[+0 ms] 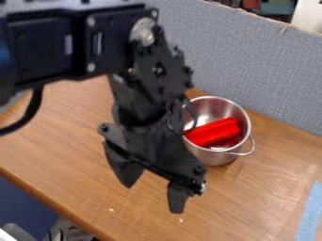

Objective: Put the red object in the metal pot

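Observation:
The red object (217,133) lies inside the metal pot (227,153), resting tilted against its wall. The pot stands on the wooden table (51,141) at the right. My gripper (153,184) hangs just left of the pot and lower in the picture, pointing down over the tabletop. Its two dark fingers (180,199) are spread wide apart with nothing between them. The black arm fills the upper left and hides part of the pot's left rim.
A grey partition wall (251,66) runs behind the table. The table's front edge (75,202) drops off at the lower left, and the table runs on out of the picture at the right.

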